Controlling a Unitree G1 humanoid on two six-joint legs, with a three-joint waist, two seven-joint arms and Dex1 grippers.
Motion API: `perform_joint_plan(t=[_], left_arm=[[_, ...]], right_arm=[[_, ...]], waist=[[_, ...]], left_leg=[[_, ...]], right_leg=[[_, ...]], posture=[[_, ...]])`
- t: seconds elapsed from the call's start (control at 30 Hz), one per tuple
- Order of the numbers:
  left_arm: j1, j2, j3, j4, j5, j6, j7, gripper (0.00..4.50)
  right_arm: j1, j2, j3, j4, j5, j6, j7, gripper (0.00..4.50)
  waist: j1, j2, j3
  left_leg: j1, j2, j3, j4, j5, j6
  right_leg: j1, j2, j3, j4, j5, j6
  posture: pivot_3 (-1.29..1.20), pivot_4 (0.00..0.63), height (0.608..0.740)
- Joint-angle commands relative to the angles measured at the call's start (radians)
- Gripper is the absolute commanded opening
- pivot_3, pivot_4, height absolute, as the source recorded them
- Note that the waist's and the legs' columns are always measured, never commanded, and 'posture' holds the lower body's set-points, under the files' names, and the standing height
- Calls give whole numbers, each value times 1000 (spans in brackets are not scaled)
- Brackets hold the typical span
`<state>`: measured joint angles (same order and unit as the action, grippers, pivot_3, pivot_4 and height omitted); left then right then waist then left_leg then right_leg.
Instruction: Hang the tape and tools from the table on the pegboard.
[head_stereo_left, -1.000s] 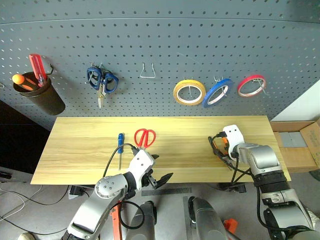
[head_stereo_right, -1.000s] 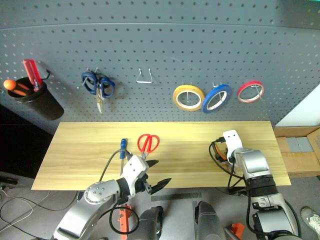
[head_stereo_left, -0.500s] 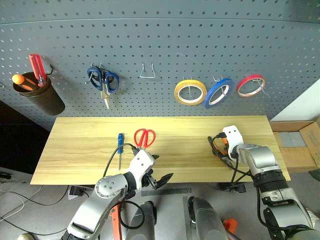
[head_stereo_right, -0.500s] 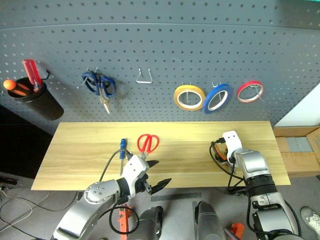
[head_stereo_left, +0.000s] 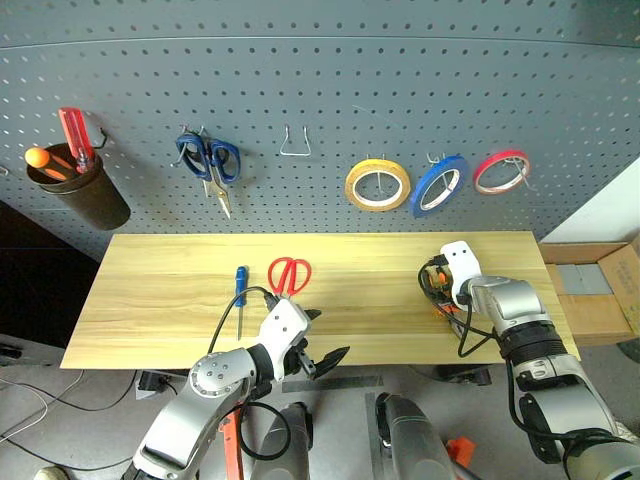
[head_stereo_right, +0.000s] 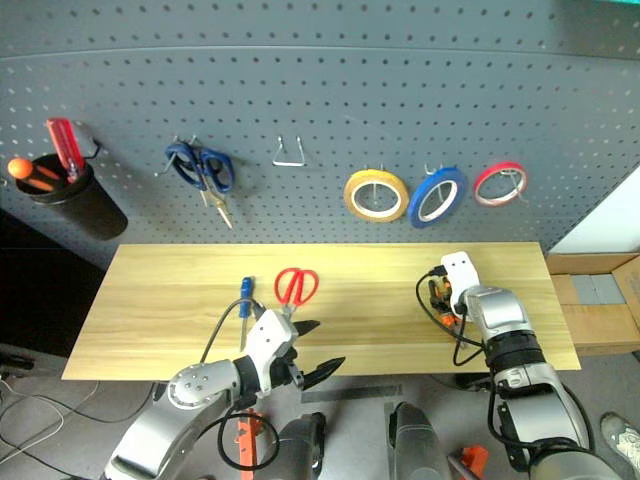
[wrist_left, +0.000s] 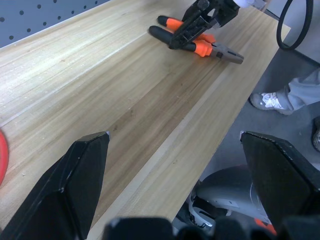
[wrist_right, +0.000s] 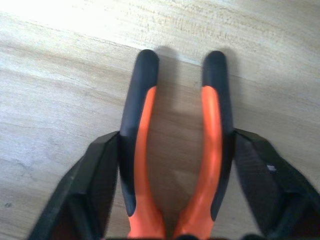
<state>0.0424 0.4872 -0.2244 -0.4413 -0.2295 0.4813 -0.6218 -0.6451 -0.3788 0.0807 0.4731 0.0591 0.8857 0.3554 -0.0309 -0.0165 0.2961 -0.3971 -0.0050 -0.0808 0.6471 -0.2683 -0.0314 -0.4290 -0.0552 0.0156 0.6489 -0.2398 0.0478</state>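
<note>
The orange-and-black pliers (head_stereo_left: 441, 297) lie near the right end of the pale wooden table (head_stereo_left: 150, 300). My right gripper (head_stereo_left: 438, 292) points down over them, and in the right wrist view its fingers (wrist_right: 97, 185) are closing in on the outsides of both handles of the pliers (wrist_right: 145, 125), not yet shut on them. The red-handled scissors (head_stereo_left: 289, 273) and the blue-handled screwdriver (head_stereo_left: 240, 288) lie left of centre. My left gripper (head_stereo_left: 322, 338) hovers open and empty at the table's front edge. The yellow tape (head_stereo_left: 377, 186) hangs on the pegboard (head_stereo_left: 400, 90).
On the pegboard hang blue scissors (head_stereo_left: 208, 160), a bare metal hook (head_stereo_left: 294, 143), a blue tape roll (head_stereo_left: 438, 185) and a red one (head_stereo_left: 502, 171). A black cup (head_stereo_left: 85, 195) at far left holds red and orange screwdrivers. A cardboard box (head_stereo_left: 600, 295) stands right of the table.
My right gripper has moved slightly toward the pegboard over the pliers and its fingers have closed in on the handles. The hanging blue scissors have swung. The left arm has stayed still.
</note>
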Motion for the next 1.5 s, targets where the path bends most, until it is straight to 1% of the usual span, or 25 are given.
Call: perform_joint_plan(t=[0.03, 0.13, 0.23, 0.37, 0.43, 0.5, 0.57, 0.63, 0.67, 0.77, 0.8, 0.9, 0.93, 0.97, 1.0, 1.03, 1.1, 1.17, 1.2, 1.27, 1.3, 1.4, 1.5], left_arm=[[12, -1, 11, -48, -12, -6, 0, 4500], [12, 0, 12, -48, -13, -7, 0, 4500], [17, -1, 16, -54, -17, -7, 0, 4500], [100, 18, 24, -150, -44, 11, -3, 4500], [166, 16, 57, -228, -81, 36, 15, 4500], [223, 9, 91, -296, -120, 67, 38, 4500], [289, 14, 127, -361, -147, 83, 53, 4500], [351, 19, 172, -431, -163, 90, 77, 4500], [369, 9, 196, -459, -173, 96, 97, 4500], [379, -19, 261, -542, -199, 122, 171, 4500], [365, -27, 277, -558, -199, 128, 194, 4500], [272, -76, 321, -573, -197, 159, 298, 4500], [238, -96, 326, -573, -193, 170, 333, 4500], [209, -106, 324, -565, -180, 173, 355, 4500], [176, -115, 317, -557, -159, 175, 380, 4500], [137, -126, 312, -544, -142, 176, 407, 4500], [69, -136, 313, -513, -113, 174, 445, 4500], [2, -131, 320, -452, -86, 155, 451, 4500], [-38, -113, 313, -403, -67, 133, 436, 4500], [-102, -104, 313, -319, -54, 102, 415, 4500], [-133, -101, 314, -274, -49, 87, 408, 4500], [-223, -93, 295, -117, -35, 48, 363, 4500], [-298, -113, 245, 60, 16, -33, 344, 4500]], right_arm=[[32, 9, 6, -13, -2, 26, 9, 2743], [40, 3, 22, -31, -7, 19, 24, 2743], [62, -30, 94, -89, -24, -36, 106, 2743], [139, -107, 187, -295, -31, -150, 248, 2743], [183, -129, 188, -435, -17, -218, 289, 2743], [210, -127, 173, -550, 2, -231, 299, 2743], [212, -82, 148, -641, 37, -214, 284, 2743], [186, -9, 121, -709, 77, -204, 250, 2743], [166, 34, 106, -728, 96, -195, 231, 2743], [74, 168, 71, -767, 139, -170, 158, 2743], [39, 211, 58, -771, 150, -164, 130, 2743], [-66, 317, 14, -756, 170, -140, 42, 2743], [-100, 343, 0, -747, 174, -118, 13, 2743], [-128, 363, -8, -730, 174, -111, -9, 2743], [-164, 388, -23, -713, 178, -115, -35, 2743], [-216, 415, -46, -692, 183, -133, -67, 2743], [-305, 451, -85, -651, 190, -177, -112, 2743], [-379, 455, -99, -579, 168, -267, -132, 2743], [-410, 447, -84, -521, 138, -327, -133, 2743], [-450, 447, -77, -425, 115, -411, -145, 2743], [-465, 450, -80, -379, 109, -452, -153, 2743], [-502, 450, -87, -225, 77, -606, -178, 2743], [-521, 453, -95, -61, 45, -778, -216, 2743]], waist=[[0, 0, 0], [0, 0, 0], [0, 0, 0], [-1, 0, 0], [-2, 0, 0], [-1, 0, 0], [1, 0, -2], [2, -2, -4], [3, -2, -5], [15, -3, -11], [22, -4, -15], [50, -5, -46], [58, -6, -57], [65, -7, -68], [71, -11, -82], [76, -13, -93], [84, -14, -116], [87, -14, -134], [88, -12, -143], [86, -12, -159], [84, -13, -163], [81, -13, -171], [80, -13, -172]], left_leg=[[0, 0, 0, 0, 0, 0], [0, 0, 0, 0, 0, 0], [0, 0, 0, 0, 0, 0], [0, 0, 0, -1, 0, 0], [-1, 0, 0, -1, 0, 0], [-3, 1, 0, -1, 0, 0], [-3, 1, 0, -1, 0, -1], [-3, 1, -1, -1, 1, -3], [-3, 2, -1, -1, 2, -4], [-3, 1, -2, -1, 6, -11], [-3, 1, -3, -1, 7, -13], [-4, 0, -3, -2, 9, -17], [-4, 0, -3, -2, 11, -20], [-5, 0, -3, -2, 11, -21], [-4, 0, -3, -2, 12, -21], [-4, 0, -3, -2, 12, -21], [-3, 0, -2, -2, 12, -22], [-3, 0, -1, -2, 13, -23], [-2, 0, -1, -2, 13, -24], [7, 0, -1, -4, 13, -23], [15, 0, -1, -5, 11, -19], [26, 0, -1, -5, 10, -19], [31, 0, -1, -6, 11, -18]], right_leg=[[0, 0, 0, 0, 0, 0], [0, 0, 0, 0, 0, 0], [0, 0, 0, 0, 0, 0], [0, 0, -1, -1, 0, 0], [-1, 0, 0, -1, 0, 0], [-3, 0, 0, -1, 0, 0], [-5, 0, 0, 0, 0, 0], [-5, 0, 0, 0, 0, 0], [-5, 1, 0, 0, 0, 0], [-4, 0, -1, 1, 1, 1], [-4, 0, -1, 1, 2, 1], [-5, 0, -2, 1, 3, 0], [-5, 0, -2, 0, 3, 0], [-5, 0, -2, 0, 3, 0], [-5, 0, -3, 0, 5, 0], [-5, 0, -3, 0, 5, -1], [-5, 1, -2, -1, 6, -1], [-4, 2, -2, -1, 9, -1], [-3, 2, -2, -2, 9, -1], [6, 3, -3, -3, 9, -1], [13, 3, -3, -3, 9, -1], [24, 4, -3, -5, 8, -1], [27, 4, -1, -4, 8, -2]], posture=[[64, 324, 740], [63, 323, 740], [66, 321, 740], [73, 300, 740], [83, 281, 740], [92, 268, 740], [107, 242, 740], [123, 226, 740], [140, 206, 740], [165, 168, 740], [180, 142, 740], [188, 100, 740], [188, 100, 740], [193, 81, 740], [198, 71, 740], [199, 46, 740], [197, 31, 740], [188, 26, 740], [181, 22, 740], [179, 18, 740], [178, 18, 740], [171, 24, 740], [170, 40, 740]])
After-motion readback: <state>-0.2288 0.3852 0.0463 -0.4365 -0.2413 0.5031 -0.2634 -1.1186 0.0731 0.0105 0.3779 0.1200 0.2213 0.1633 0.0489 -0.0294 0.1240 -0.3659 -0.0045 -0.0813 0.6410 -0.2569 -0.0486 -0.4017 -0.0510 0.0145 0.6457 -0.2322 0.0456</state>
